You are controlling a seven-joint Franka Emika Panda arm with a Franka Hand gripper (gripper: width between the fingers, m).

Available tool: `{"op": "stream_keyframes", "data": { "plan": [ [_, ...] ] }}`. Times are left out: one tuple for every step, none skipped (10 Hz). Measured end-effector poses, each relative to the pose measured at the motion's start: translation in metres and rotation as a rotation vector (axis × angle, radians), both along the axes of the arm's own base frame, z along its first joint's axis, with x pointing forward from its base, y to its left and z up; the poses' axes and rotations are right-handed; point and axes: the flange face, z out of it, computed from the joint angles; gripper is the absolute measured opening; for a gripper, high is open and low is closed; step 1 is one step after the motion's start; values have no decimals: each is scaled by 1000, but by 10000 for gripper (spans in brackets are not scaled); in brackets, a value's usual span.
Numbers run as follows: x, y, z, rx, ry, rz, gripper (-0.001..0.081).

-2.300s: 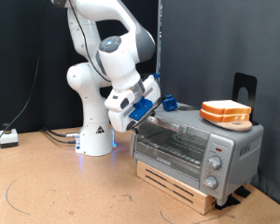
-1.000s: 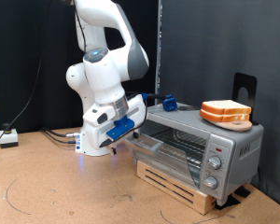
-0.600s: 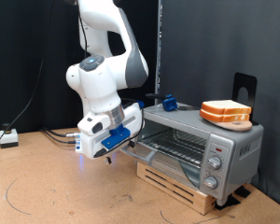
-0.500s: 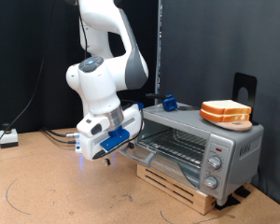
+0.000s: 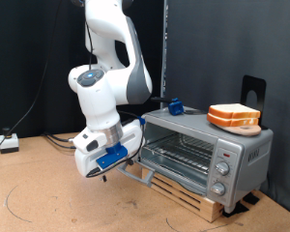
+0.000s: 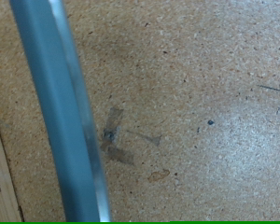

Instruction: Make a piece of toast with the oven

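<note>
Low beside the oven [image 5: 198, 145], close to the grey handle [image 6: 65, 103] of the lowered door, with the hand [image 5: 108, 166] in plain view, spread rather than pinching the bar. Could lose the handle and let the door swing back up, or drag the oven off its wooden pallet [image 5: 184, 189], probably spilling the two slices of bread [image 5: 234, 110] from the roof. Counted: one oven, seemingly two stacked slices on top, two knobs [image 5: 221, 166], one small blue thing [image 5: 174, 106].

- One oven [image 5: 205, 153], its door [image 5: 135, 174] down.
- Two bread slices [image 5: 234, 117], stacked on the oven's top.
- Two knobs [image 5: 220, 172] on the oven's front.
- One blue object [image 5: 174, 106] on the oven's top.
- One wooden pallet [image 5: 188, 194] under the oven.
- One robot arm [image 5: 101, 92].
</note>
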Motion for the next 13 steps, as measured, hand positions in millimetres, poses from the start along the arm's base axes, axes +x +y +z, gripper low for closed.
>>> {"op": "stream_keyframes", "data": {
  "plan": [
    [3, -2, -5, 2, 5, -14, 809],
    [6, -3, -9, 9, 3, -20, 809],
    [10, -5, -14, 17, 0, -20, 809],
    [13, -7, -19, 20, -1, -20, 809],
    [16, -8, -23, 18, 1, -19, 809],
    [19, -9, -29, 10, 2, -15, 809],
    [22, -10, -35, 0, 3, -13, 809],
    [25, -10, -41, -6, 10, -15, 809],
    [28, -11, -47, -11, 19, -19, 809],
    [30, -11, -53, -13, 25, -22, 809],
    [33, -11, -57, -11, 26, -28, 809],
    [35, -11, -60, -9, 27, -33, 809],
    [37, -11, -63, -11, 30, -38, 809]
  ]
}}
